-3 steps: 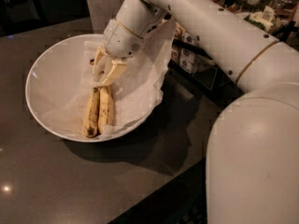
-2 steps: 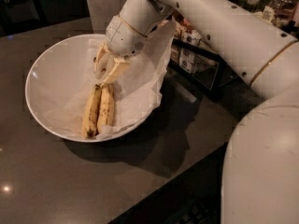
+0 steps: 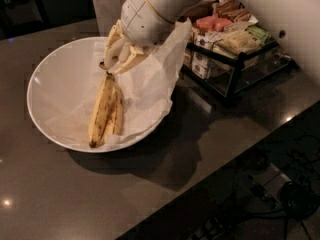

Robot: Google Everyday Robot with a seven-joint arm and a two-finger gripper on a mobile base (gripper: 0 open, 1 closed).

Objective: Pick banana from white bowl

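Note:
A pair of speckled yellow bananas (image 3: 106, 111) lies in the white bowl (image 3: 47, 84) on its crinkled paper lining, the dark stem end pointing up toward the gripper. My gripper (image 3: 117, 59) is inside the bowl at its far side, right above the stem end of the bananas. Its pale fingers (image 3: 111, 48) point down at the stem and seem to touch it. One banana's stem end is lifting off the paper.
The bowl sits on a dark countertop (image 3: 75, 194). A black wire rack (image 3: 235, 59) with packets stands to the right of the bowl. The paper lining (image 3: 160, 79) hangs over the bowl's right rim. The counter's front edge runs diagonally at lower right.
The bowl has stayed in place. My arm has lifted out of the right foreground. The gripper stays at the bananas' stem end.

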